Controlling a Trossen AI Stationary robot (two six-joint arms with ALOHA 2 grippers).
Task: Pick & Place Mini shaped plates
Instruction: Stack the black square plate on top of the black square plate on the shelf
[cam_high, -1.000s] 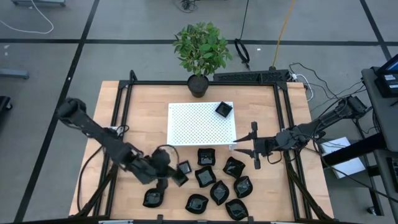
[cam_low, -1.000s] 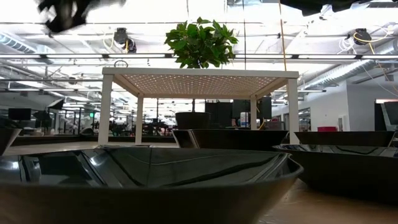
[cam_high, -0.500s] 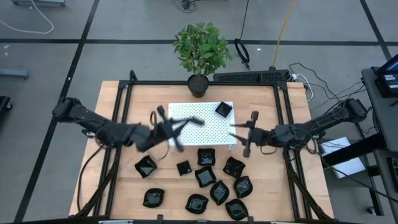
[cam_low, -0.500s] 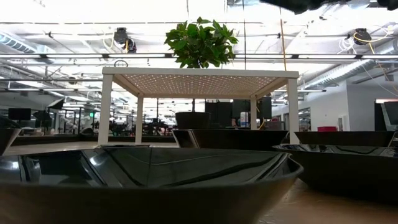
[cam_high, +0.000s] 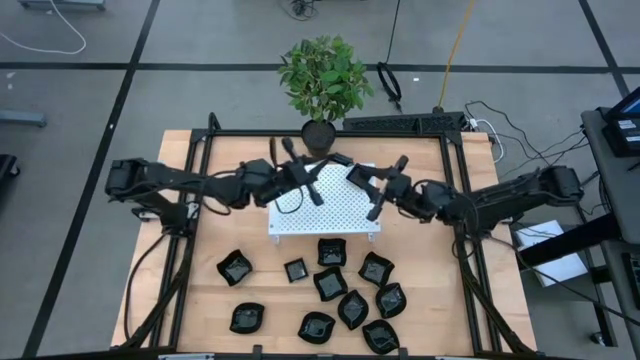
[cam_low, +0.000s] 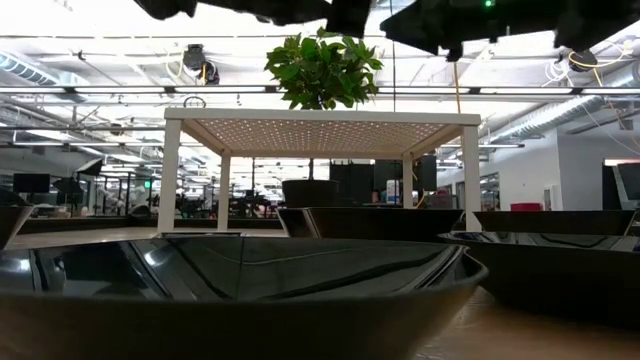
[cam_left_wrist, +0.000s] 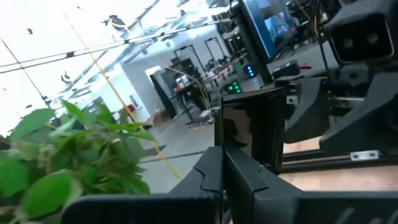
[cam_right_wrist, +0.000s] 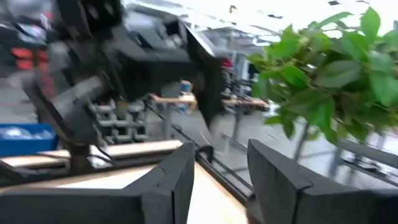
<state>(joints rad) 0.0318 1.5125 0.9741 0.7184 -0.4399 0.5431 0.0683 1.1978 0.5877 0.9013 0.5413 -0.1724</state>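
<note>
The left gripper (cam_left_wrist: 222, 158) is reaching out above the far side of the white platform (cam_high: 330, 212), close to the plant (cam_high: 325, 78). Its two dark fingers are squeezing tight on one mini plate (cam_left_wrist: 249, 134). That plate is black, shiny and square, and it is standing up on its edge in the air between the fingers. The right gripper (cam_right_wrist: 221, 152) is hanging over the far right part of the platform, facing the left one. Its fingers are staying apart and are holding nothing. The platform is flat, white and full of little holes, and it is standing on thin white legs on the wooden table (cam_high: 230, 225). A dark shape is sitting at the platform's far right corner, just beside the right gripper, but it is too hidden to tell what it is. The other mini plates (cam_high: 352, 308) are lying on the wood on the near side of the platform. There are about ten of them, all black and glossy. Some are looking square and some are looking like leaves with pointy ends. Most are sitting close together toward the right, and two are lying off to the left.
</note>
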